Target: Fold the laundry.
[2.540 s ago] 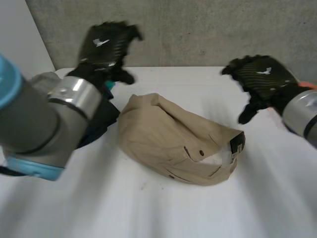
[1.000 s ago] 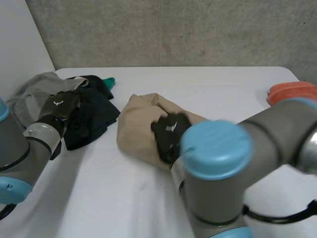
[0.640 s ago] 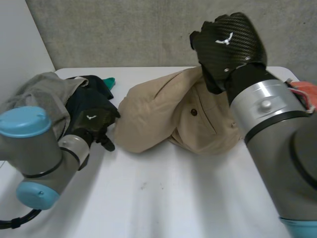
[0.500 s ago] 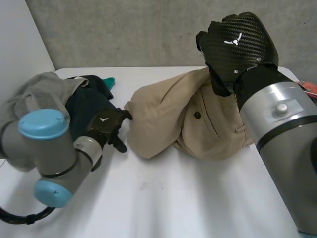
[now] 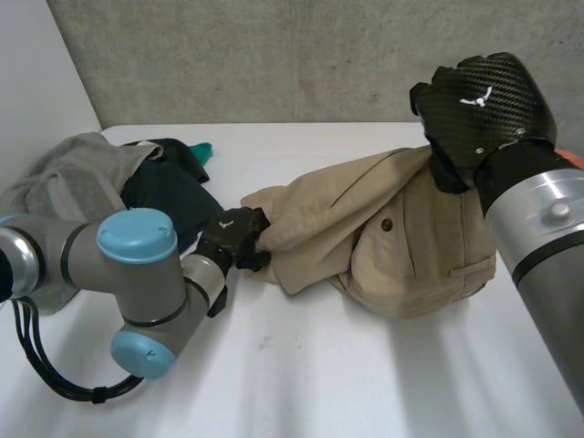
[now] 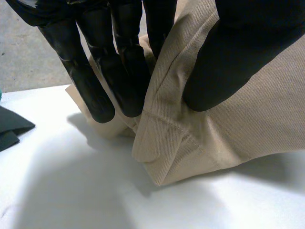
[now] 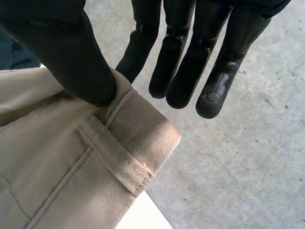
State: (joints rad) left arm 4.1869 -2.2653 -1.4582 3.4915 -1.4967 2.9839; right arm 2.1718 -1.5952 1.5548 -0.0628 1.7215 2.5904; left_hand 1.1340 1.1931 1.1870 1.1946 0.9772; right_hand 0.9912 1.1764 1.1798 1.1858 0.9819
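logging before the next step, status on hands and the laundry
Left hand pinching tan trousers at a hem corner. Right hand pinching the waistband, held up above the table. Other clothes piled beside left arm, not in the way.

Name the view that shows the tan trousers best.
The head view: the tan trousers show nearly whole there, held between the left hand and the raised right hand. The left wrist view shows a hem corner pinched by that hand; the right wrist view shows the waistband's belt loop beside the thumb.
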